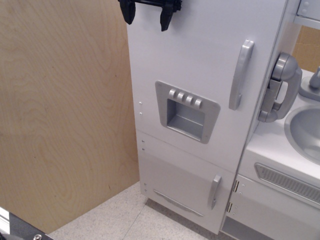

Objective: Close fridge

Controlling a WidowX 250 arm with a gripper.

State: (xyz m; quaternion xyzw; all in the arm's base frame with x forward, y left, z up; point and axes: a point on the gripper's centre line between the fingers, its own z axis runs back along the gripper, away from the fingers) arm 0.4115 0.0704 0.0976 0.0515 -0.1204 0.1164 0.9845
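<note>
- Nearest you, the lower door (180, 182) with its short handle sat shut beneath the fridge (200, 75).
- The fridge stood against the wooden panel (65, 115) at the left edge, left of the sink unit (285, 170); its big door looked flush, handle (240, 75) toward the sink.
- Farthest, at the top edge, the gripper (148, 11) hung with fingers parted, holding nothing.
- Risk, as judged: the door could rebound if unlatched, or a finger could snag it on retreat.

End effector (148, 15) top cropped; fridge (200, 55) top cropped.
</note>
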